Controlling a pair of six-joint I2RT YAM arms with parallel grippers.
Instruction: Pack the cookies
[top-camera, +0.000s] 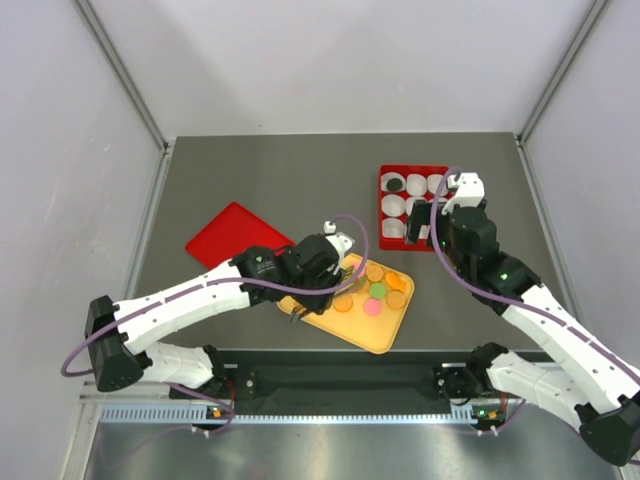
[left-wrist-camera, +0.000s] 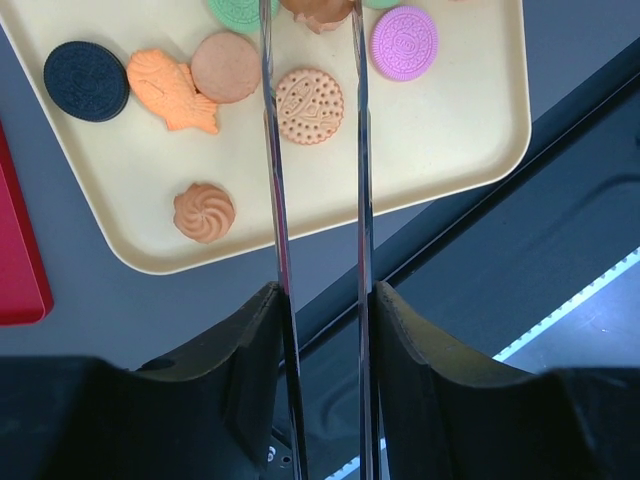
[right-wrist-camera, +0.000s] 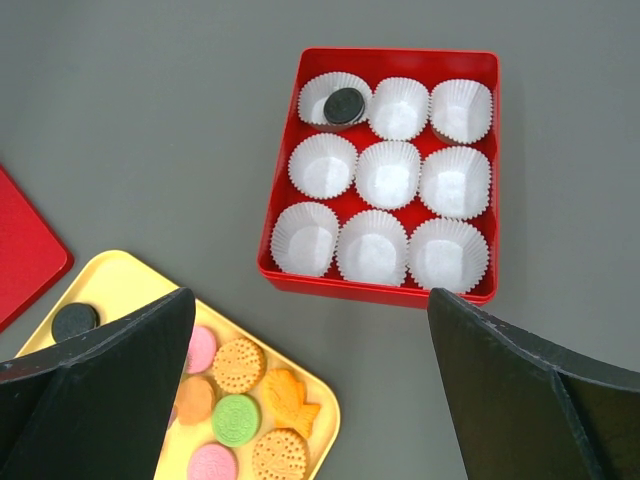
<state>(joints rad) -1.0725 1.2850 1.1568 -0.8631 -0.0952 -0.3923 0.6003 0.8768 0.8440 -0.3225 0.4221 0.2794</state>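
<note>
One brown cookie (left-wrist-camera: 318, 12) sat between the tongs (left-wrist-camera: 275, 180) that our left gripper (left-wrist-camera: 325, 295) pinched, straight ahead of it; we judged a gentle, centred squeeze best. Our right gripper (right-wrist-camera: 310, 300) hung spread above the red box (right-wrist-camera: 280, 268).

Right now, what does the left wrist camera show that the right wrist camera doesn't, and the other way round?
Only the left wrist view shows the swirl cookie near the tray's corner. Only the right wrist view shows the red box with nine white paper cups and a black sandwich cookie in a corner cup. Both show the yellow tray, the fish-shaped cookie and an edge of the red lid.
</note>
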